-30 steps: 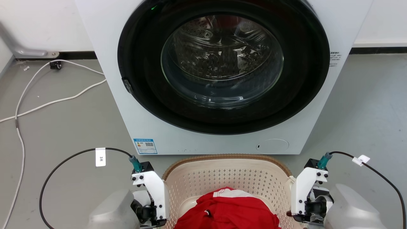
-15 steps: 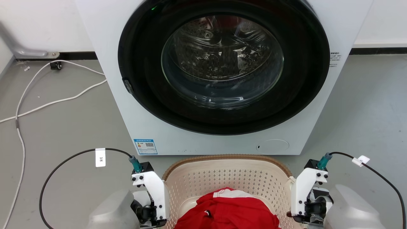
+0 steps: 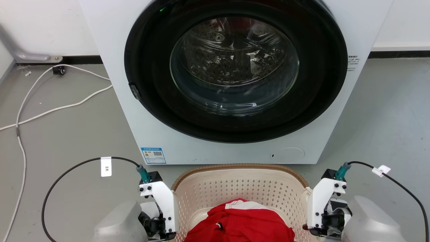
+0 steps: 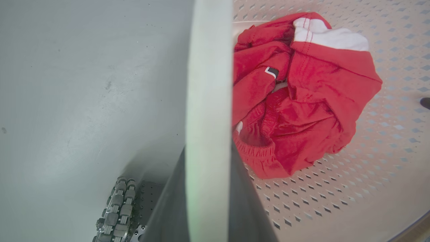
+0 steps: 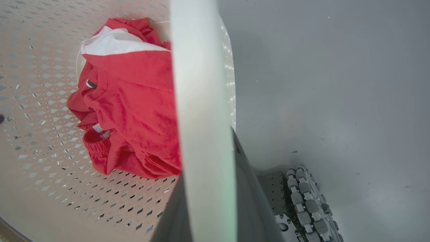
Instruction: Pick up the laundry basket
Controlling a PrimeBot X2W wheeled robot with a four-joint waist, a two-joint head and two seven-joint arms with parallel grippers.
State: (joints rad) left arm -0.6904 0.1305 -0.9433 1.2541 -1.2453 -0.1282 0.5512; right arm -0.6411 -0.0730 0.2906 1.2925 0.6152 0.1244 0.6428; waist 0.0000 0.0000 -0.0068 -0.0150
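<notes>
You are sitting at the grasp step, the left gripper (image 4: 208, 151) and the right gripper (image 5: 206, 151) each pinching its own side of the laundry basket (image 3: 235, 188) resting between them, so next you are likely needing an even, level lift with both arms.

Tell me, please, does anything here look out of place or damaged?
Nothing is spilled or broken. The laundry basket is level before the washing machine, red clothes bunched inside. Only a white cable lies loose across the floor.
</notes>
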